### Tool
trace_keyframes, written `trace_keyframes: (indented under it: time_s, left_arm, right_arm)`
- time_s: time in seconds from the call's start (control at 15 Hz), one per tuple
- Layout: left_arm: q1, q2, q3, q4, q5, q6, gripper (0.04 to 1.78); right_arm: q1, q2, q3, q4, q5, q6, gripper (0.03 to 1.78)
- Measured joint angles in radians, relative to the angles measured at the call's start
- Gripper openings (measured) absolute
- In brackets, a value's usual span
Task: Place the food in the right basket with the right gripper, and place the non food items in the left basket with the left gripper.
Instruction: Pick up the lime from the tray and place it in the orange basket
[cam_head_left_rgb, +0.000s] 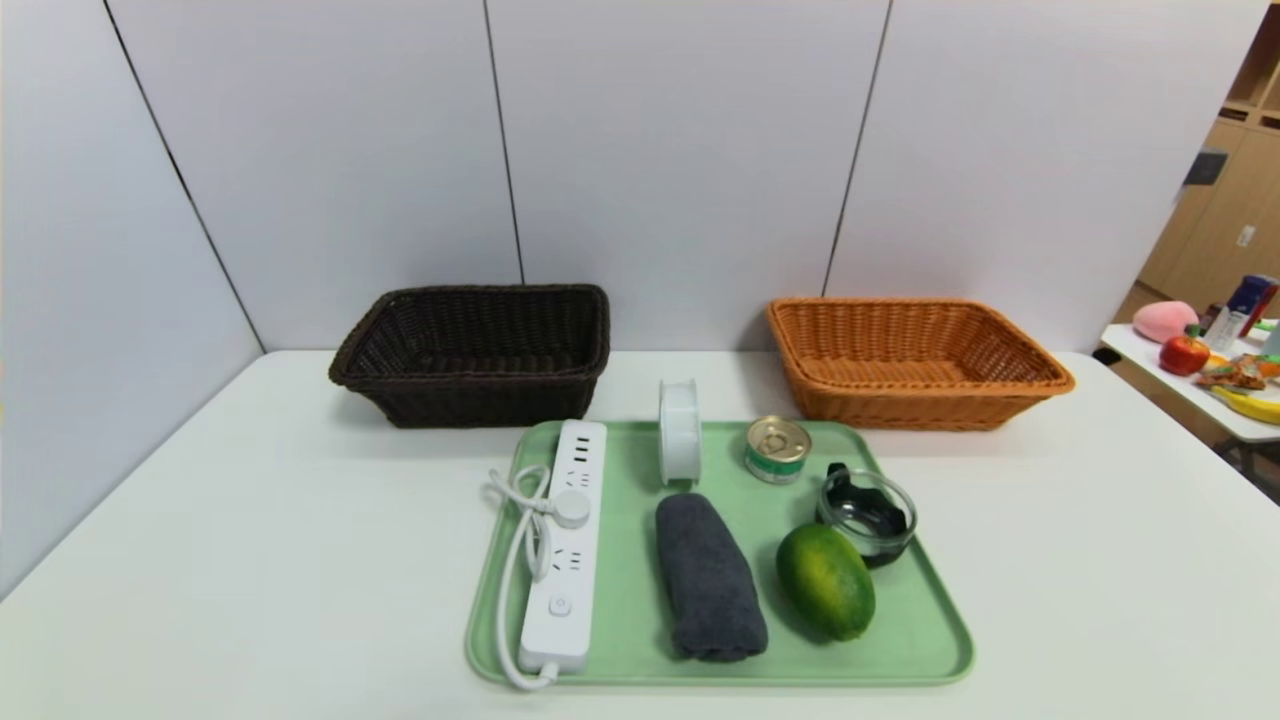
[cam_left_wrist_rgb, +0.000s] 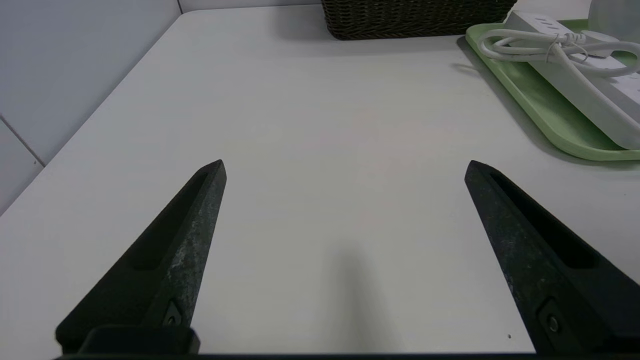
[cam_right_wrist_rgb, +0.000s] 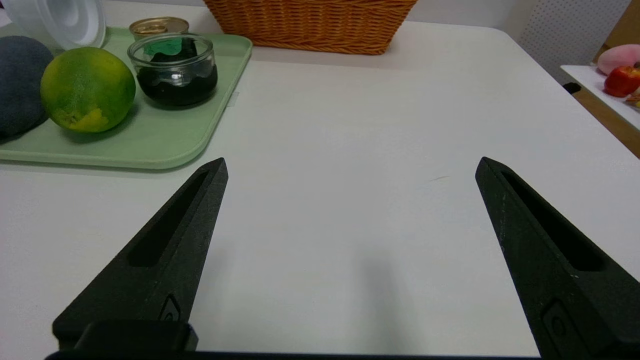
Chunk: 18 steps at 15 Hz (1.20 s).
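A light green tray (cam_head_left_rgb: 900, 620) holds a white power strip (cam_head_left_rgb: 565, 545) with coiled cord, a rolled dark grey towel (cam_head_left_rgb: 708, 578), a whitish tape roll (cam_head_left_rgb: 680, 432) on edge, a small tin (cam_head_left_rgb: 778, 449), a clear glass dish (cam_head_left_rgb: 866, 515) with black insert, and an oval green fruit (cam_head_left_rgb: 826, 581). The dark brown basket (cam_head_left_rgb: 475, 355) stands behind the tray at the left, the orange basket (cam_head_left_rgb: 915, 362) at the right; both look empty. My left gripper (cam_left_wrist_rgb: 345, 170) is open above bare table left of the tray. My right gripper (cam_right_wrist_rgb: 350, 167) is open above bare table right of the tray. Neither shows in the head view.
The white table (cam_head_left_rgb: 200, 560) has grey wall panels behind and at the left. A side table (cam_head_left_rgb: 1200, 385) at the far right carries an apple, a banana and other items. The tray's edge (cam_right_wrist_rgb: 150, 160) lies close to my right gripper.
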Motion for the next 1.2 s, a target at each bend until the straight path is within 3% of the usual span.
trace_keyframes:
  time_s: [0.27, 0.47, 0.53, 0.67, 0.8, 0.93, 1.2]
  left_arm:
    - [0.001, 0.0, 0.0, -0.001, 0.002, 0.001, 1.69]
    - [0.001, 0.001, -0.047, -0.012, -0.021, 0.093, 1.69]
    - [0.001, 0.005, -0.092, 0.011, -0.043, 0.107, 1.69]
    - [0.0, 0.054, -0.189, 0.065, -0.076, 0.113, 1.69]
    - [-0.001, 0.165, -0.272, 0.034, -0.087, 0.109, 1.69]
    - [-0.002, 0.321, -0.343, -0.052, -0.09, 0.089, 1.69]
    - [-0.002, 0.685, -0.48, -0.287, -0.091, 0.059, 1.69]
  right_arm:
    - [0.0, 0.0, -0.001, 0.001, 0.026, -0.036, 1.71]
    - [0.0, 0.0, -0.016, -0.013, 0.056, -0.104, 1.71]
    - [0.0, 0.001, -0.045, -0.018, 0.088, -0.104, 1.71]
    - [0.0, 0.03, -0.134, -0.022, 0.22, -0.104, 1.71]
    - [0.004, 0.112, -0.23, -0.033, 0.293, -0.09, 1.71]
    - [0.017, 0.241, -0.333, -0.061, 0.309, -0.047, 1.71]
    - [0.036, 0.584, -0.503, -0.238, 0.329, -0.002, 1.71]
